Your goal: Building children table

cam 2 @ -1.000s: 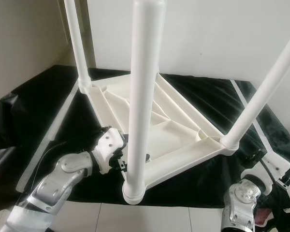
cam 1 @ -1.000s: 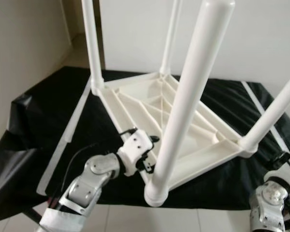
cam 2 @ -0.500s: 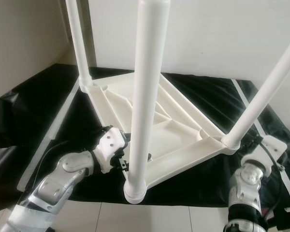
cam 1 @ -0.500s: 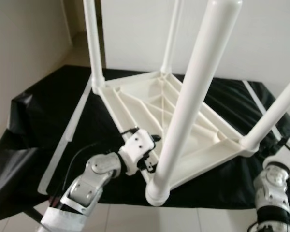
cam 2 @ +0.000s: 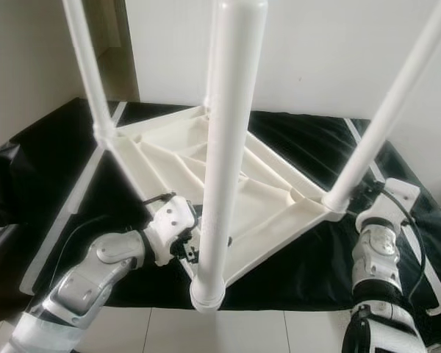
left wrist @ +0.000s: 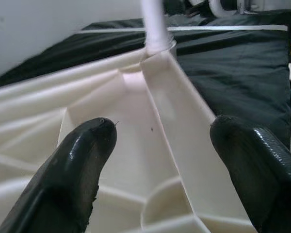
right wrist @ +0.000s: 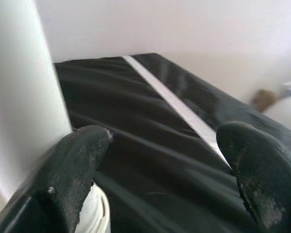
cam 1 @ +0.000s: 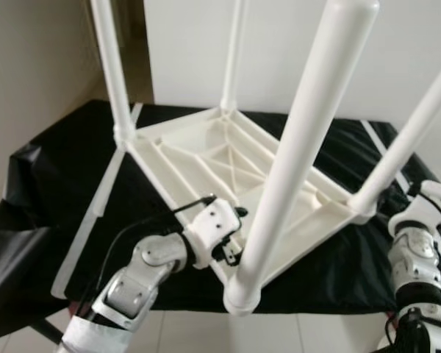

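A black sheet covers the desk, with a white strip running along its left side and another white strip near the right edge. On it sits the white children table, upside down, its ribbed underside facing up and tilted so the front corner hangs out past the desk's front edge. Four white legs rise from its corners: the nearest leg stands at the front corner, one leg at the left corner, one at the back corner and one at the right corner.

The left hand is at the table's front-left edge, its black fingers spread apart over the ribbed frame. The right hand is at the base of the right-corner leg, fingers apart, one finger just beside that leg.
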Controlling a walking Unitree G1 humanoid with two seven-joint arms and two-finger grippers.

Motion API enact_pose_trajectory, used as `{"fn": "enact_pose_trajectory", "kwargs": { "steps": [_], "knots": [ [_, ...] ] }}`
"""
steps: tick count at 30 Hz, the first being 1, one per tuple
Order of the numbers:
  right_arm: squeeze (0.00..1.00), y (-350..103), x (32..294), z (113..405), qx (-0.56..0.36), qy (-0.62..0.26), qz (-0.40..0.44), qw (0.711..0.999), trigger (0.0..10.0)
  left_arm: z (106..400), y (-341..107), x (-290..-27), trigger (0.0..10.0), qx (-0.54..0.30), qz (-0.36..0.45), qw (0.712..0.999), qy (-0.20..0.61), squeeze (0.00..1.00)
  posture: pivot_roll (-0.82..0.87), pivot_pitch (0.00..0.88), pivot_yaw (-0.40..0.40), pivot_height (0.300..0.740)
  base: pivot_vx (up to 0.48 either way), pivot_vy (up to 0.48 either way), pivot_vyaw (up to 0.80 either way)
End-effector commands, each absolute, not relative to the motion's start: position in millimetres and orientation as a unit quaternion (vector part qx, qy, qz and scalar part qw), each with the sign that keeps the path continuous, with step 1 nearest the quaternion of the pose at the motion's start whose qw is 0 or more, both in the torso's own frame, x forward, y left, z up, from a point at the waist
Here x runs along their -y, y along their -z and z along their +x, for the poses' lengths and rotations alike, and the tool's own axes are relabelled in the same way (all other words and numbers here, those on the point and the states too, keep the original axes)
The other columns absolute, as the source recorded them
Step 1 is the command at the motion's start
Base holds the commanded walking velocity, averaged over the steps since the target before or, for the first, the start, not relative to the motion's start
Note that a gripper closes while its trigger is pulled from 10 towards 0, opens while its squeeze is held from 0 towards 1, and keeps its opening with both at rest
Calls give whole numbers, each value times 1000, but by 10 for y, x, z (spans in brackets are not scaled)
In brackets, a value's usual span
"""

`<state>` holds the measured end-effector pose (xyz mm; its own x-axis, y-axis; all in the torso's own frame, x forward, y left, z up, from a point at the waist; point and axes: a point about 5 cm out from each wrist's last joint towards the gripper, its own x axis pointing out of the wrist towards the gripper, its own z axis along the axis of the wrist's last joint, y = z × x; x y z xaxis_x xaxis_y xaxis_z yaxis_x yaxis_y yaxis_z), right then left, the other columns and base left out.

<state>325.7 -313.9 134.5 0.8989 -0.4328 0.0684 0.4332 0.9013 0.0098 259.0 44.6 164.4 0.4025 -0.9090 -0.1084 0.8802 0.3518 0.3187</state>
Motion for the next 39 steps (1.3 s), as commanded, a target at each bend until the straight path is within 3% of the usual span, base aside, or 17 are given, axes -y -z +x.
{"fn": "enact_pose_trajectory", "kwargs": {
  "steps": [1, 10, 20, 26, 39],
  "knots": [
    [0, -1420, 2995, 3371, 49, 170, -16, 984, 10000, 2533, -1756, -313, 10000, 65, 165, 809, 561, 0, 35, 0, -44, 740, 0, 0, 0],
    [0, -1562, 3149, 3384, 76, 224, -27, 971, 10000, 2584, -1846, -230, 10000, 87, 169, 819, 542, 0, 47, 0, -54, 740, 0, 0, 0],
    [0, -1355, 3193, 3185, 69, 289, -45, 954, 10000, 2800, -1675, -586, 10000, 56, 250, 828, 499, 0, 50, 0, -51, 740, 0, 0, 0],
    [0, -1148, 3059, 3062, 52, 249, -49, 966, 10000, 3006, -1593, -812, 10000, 28, 292, 838, 460, 0, 45, 0, -42, 740, 0, 0, 0],
    [0, -897, 2965, 2713, 18, 324, -48, 945, 10000, 3117, -1547, -1191, 10000, 7, 314, 845, 433, 0, 42, 0, -54, 740, 0, 0, 0]
  ]
}}
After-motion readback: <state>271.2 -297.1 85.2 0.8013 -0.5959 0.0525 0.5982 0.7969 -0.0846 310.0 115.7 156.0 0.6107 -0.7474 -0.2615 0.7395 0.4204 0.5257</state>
